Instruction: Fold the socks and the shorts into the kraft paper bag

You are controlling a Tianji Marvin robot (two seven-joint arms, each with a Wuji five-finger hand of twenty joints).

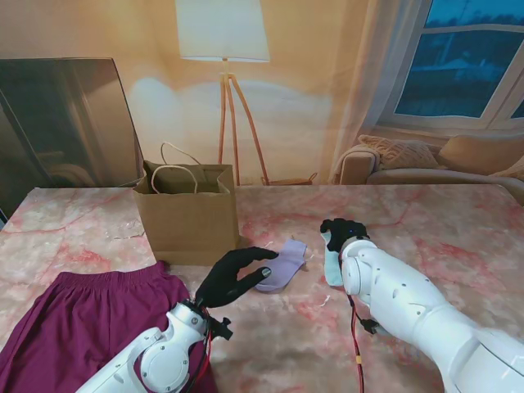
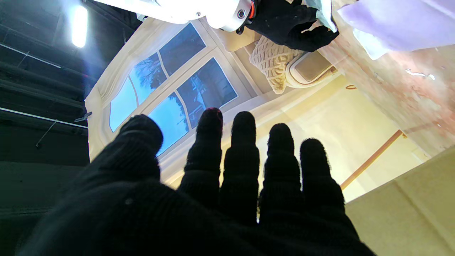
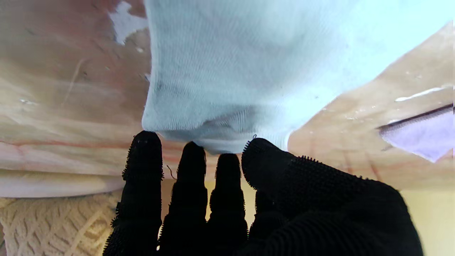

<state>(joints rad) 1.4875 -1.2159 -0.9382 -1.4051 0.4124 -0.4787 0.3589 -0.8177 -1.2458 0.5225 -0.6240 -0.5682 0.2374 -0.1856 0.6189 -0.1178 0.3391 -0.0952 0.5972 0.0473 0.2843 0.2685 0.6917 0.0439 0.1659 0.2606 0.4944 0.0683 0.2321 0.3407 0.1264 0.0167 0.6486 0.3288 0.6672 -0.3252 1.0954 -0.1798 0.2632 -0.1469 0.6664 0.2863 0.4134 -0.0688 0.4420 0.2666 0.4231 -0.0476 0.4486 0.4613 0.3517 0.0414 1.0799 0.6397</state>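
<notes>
The right hand [image 1: 337, 232] is reaching for the blue sock [image 1: 332, 266] at centre frame; the left hand [image 1: 233, 277] is hovering wide, holding nothing, beside the purple sock [image 1: 282, 264].

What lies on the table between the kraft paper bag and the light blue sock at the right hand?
The lavender sock lies flat between the kraft paper bag and the light blue sock; the left hand hovers at its near edge. The stand view shows this.
</notes>
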